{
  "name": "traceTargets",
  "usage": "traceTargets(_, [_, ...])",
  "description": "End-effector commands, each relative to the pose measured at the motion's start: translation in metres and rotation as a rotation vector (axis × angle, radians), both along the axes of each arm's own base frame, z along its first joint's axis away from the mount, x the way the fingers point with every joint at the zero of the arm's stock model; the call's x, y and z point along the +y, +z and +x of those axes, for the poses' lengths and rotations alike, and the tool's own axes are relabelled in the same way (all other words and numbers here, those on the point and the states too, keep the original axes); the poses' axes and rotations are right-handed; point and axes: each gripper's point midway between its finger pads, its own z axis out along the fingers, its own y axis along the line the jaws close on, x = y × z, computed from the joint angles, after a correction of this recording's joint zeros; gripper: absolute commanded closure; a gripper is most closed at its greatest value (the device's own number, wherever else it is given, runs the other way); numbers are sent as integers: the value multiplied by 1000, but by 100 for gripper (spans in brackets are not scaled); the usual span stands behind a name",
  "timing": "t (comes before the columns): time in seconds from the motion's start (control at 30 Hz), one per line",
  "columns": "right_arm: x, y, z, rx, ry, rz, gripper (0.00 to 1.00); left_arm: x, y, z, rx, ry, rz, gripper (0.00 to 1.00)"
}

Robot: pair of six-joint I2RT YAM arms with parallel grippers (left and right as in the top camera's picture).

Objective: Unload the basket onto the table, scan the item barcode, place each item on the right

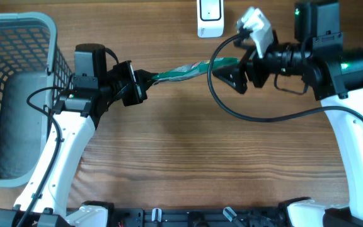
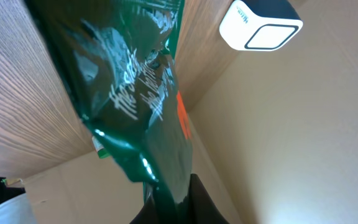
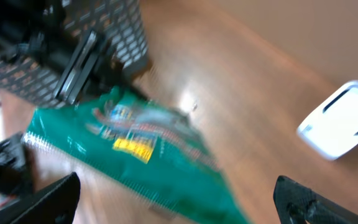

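**Green foil packet (image 1: 181,71) held in the air by one end**

We judged the packet light, soft and crinkly, with a glossy skin that could slip and a body that sagged and twisted when held by one end only. It hung above the wooden table (image 1: 188,164), stretched between the two arms and near the white scanner (image 1: 210,17) at the far edge. The crimped end seams looked to us the safest places to take hold, as they left the printed faces uncovered.

The left gripper (image 1: 142,86) was clamped on the packet's left end, its jaws pressed together on the foil. The right gripper (image 1: 227,72) stood with its jaws wide apart at the packet's other end. The blurred wrist view showed the foil lying between its fingers (image 3: 48,199), but we could not tell whether it touched them. A grey mesh basket (image 1: 17,38) stood at the left.
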Motion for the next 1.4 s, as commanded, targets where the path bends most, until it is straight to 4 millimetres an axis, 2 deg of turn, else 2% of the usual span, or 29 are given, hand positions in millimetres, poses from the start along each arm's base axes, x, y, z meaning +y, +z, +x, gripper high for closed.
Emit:
traceTargets(0.0, [8,35,-2,-177,31,18,0,6,-9,-2,47,37,20,96])
traceTargets(0.1, [15,37,7,-245,6,-30,0,19,-26,-7,77,67,121,96])
traceTargets(0.2, [29,10,12,-221,-30,-156,0,35,-43,-12,74,62,269,96])
traceTargets(0.33, [47,-33,4,-141,13,-295,0,47,-48,-9,-8,7,405,96])
traceTargets(0.43, [53,-54,-2,-80,35,-343,0,55,-50,-7,-52,-22,488,96])
traceTargets(0.63, [66,-69,-6,-33,30,-366,1,72,-54,-1,-89,-19,616,96])
traceTargets(0.73, [74,-74,-10,-38,44,-390,0,76,-54,0,-93,-7,639,96])
traceTargets(0.87, [81,-94,-7,-36,37,-470,0,80,-53,3,-100,11,660,96])
traceTargets(1.0, [95,-108,-11,4,57,-472,0,87,-54,5,-97,35,695,96])
traceTargets(1.37, [115,-149,-3,62,77,-506,0,77,-49,7,-125,10,641,96])
